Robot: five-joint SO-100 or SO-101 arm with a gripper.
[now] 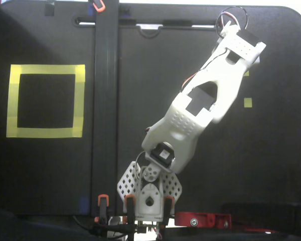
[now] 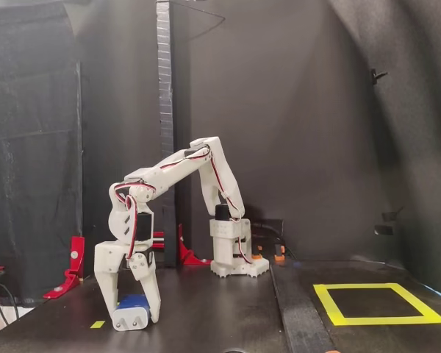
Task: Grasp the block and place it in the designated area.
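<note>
Block (image 2: 131,312): blue, lying on the black table (image 2: 228,323), flat white end facing the side camera, between the two white fingers. Gripper (image 2: 133,318): pointed straight down, fingers closed in against the block's sides, clenched on it; the block sits on the surface. Arm (image 2: 176,165): reaches from its base (image 2: 231,254), elbow high, forearm sloping down to the wrist. Designated area (image 2: 376,304): yellow tape square, well apart, on the table's opposite side. Small yellow tape mark (image 2: 97,323): just beside the gripper.

White arm (image 2: 178,164) outstretched, claw (image 2: 131,318) pointing down at table level, fingers narrowly parted.
</note>
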